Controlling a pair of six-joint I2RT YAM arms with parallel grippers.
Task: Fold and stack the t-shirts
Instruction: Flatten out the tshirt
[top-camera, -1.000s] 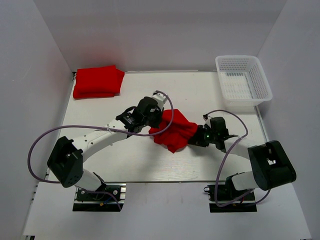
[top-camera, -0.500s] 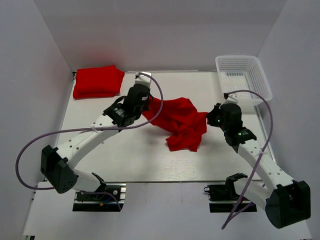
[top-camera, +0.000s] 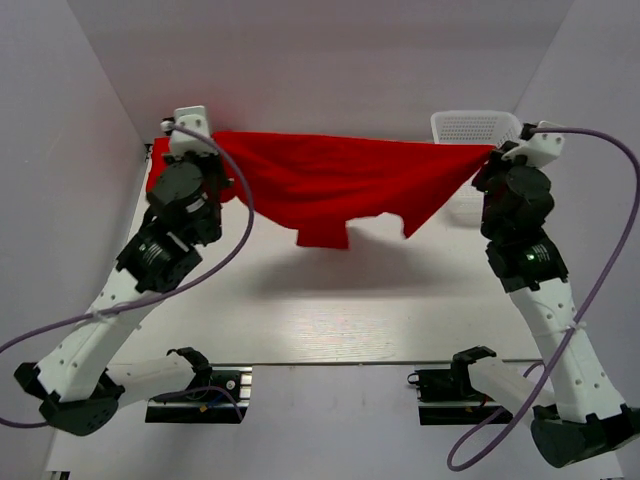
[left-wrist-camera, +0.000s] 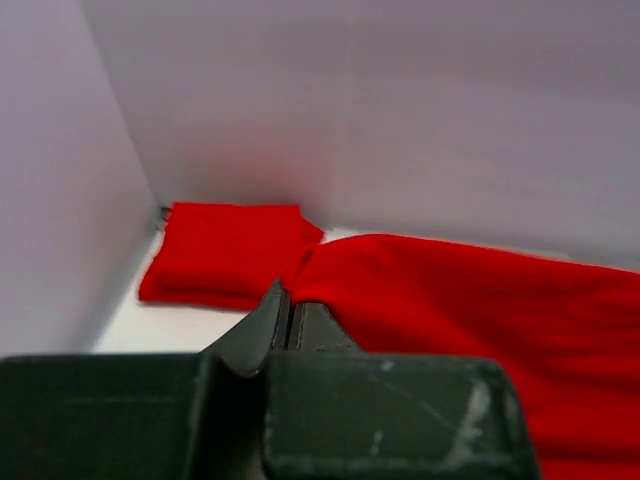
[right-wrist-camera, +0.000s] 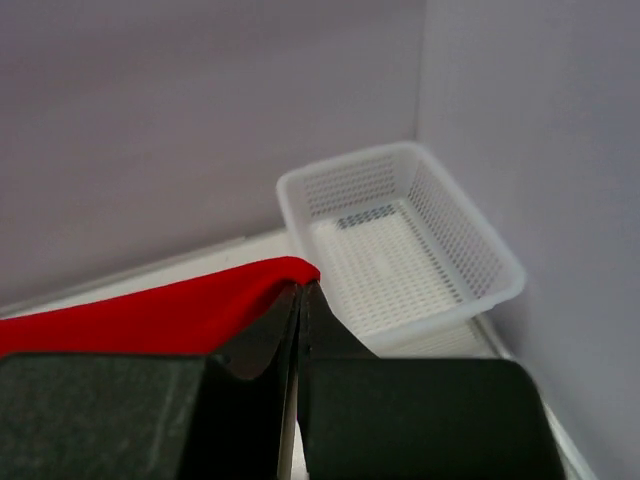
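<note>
— Looking from above, where is the spread t-shirt (top-camera: 330, 185) held?
— Stretched aloft over the table (top-camera: 330, 320), long axis left to right; its ends are pinched by the left gripper (top-camera: 212, 140) and the right gripper (top-camera: 490, 152).
— Left wrist?
— Cloth is clamped; the folded t-shirt (left-wrist-camera: 225, 262) is seen beyond, far left.
— Right wrist?
— Cloth is clamped likewise; the basket (right-wrist-camera: 460, 250) lies beyond.

A: You've got plain bright red across the stretched t-shirt (top-camera: 330, 185), no print.
B: Same red on your folded t-shirt (left-wrist-camera: 225, 255). Basket (right-wrist-camera: 455, 235) white mesh, worktop (top-camera: 350, 310) white.
</note>
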